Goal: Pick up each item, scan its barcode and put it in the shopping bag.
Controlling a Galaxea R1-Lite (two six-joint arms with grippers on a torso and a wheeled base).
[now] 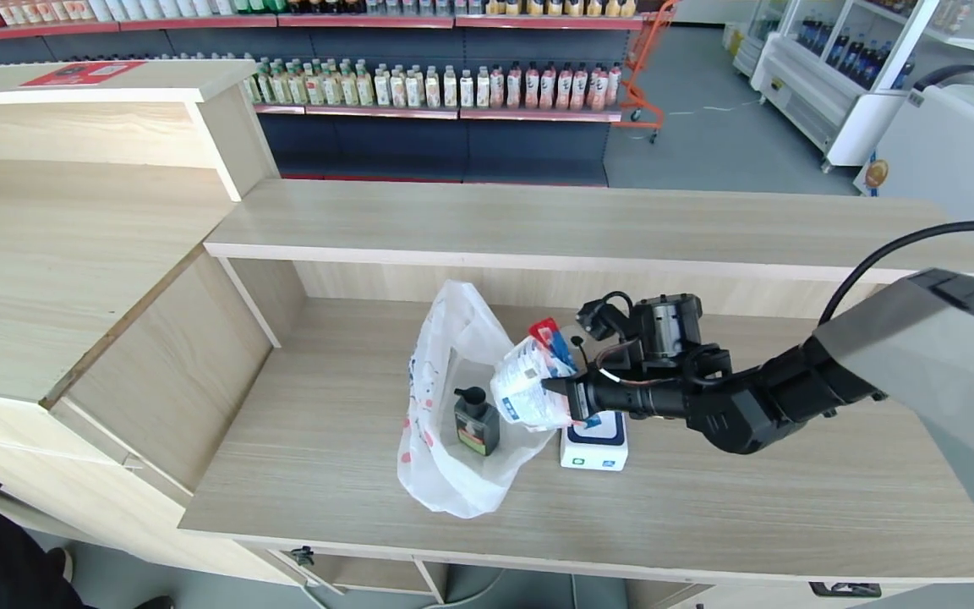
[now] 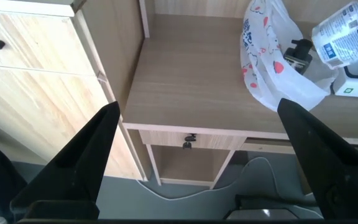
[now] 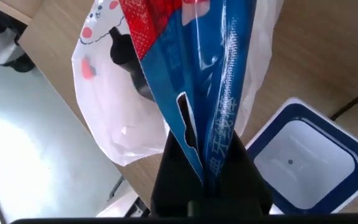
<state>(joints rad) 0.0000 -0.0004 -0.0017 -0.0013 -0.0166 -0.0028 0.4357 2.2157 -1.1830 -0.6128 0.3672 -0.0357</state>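
My right gripper (image 1: 566, 396) is shut on a white, blue and red packet of dental floss picks, held above the open mouth of the white shopping bag (image 1: 445, 406). In the right wrist view the packet (image 3: 210, 93) hangs between the black fingers (image 3: 178, 165), over the bag (image 3: 114, 118). A dark pump bottle (image 1: 477, 421) stands inside the bag. The white and blue barcode scanner (image 1: 594, 440) lies on the counter just right of the bag, under the gripper. My left gripper (image 2: 197, 162) is open, high by the counter's near edge, far from the bag (image 2: 263, 56).
The light wooden counter (image 1: 707, 507) has a raised shelf behind and a taller cabinet wall on the left. Free surface lies right of the scanner (image 3: 303, 162) and left of the bag. Store shelves with bottles stand beyond.
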